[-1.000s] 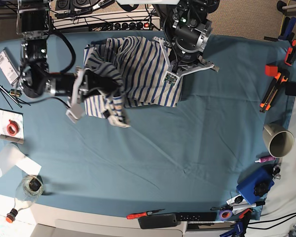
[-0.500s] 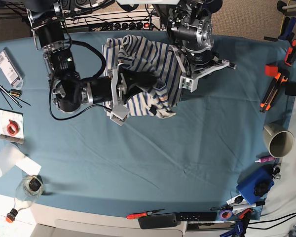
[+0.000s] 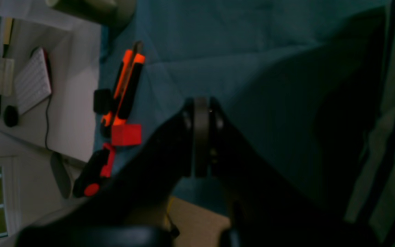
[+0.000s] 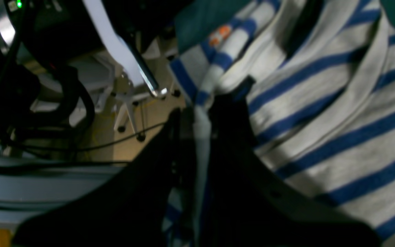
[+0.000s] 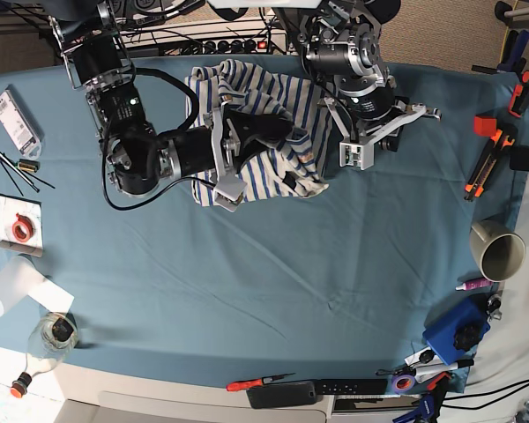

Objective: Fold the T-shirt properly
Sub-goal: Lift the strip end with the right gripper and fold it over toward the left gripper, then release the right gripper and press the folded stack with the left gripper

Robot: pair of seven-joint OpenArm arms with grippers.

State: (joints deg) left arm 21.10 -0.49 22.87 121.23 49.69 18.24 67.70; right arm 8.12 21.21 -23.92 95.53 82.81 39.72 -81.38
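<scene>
We can read no writing anywhere; the only mark we find is a small orange patch on the T-shirt [image 4: 321, 103] near its upper folds in the right wrist view, too blurred to make out. The T-shirt [image 5: 269, 132] lies bunched at the far middle of the teal tabletop [image 5: 291, 282], between the two arms, with much of it hidden under them. The right hand [image 4: 197, 137] is dark and out of focus, yet we see a strip of striped cloth pinched between its narrow fingers. The left hand [image 3: 201, 137] shows its jaws pressed together with nothing between them, above bare teal cloth, the shirt just at the frame's right edge. At the tabletop's right edge a beige cup [image 5: 496, 249] stands upright; we cannot see anything inside it.
</scene>
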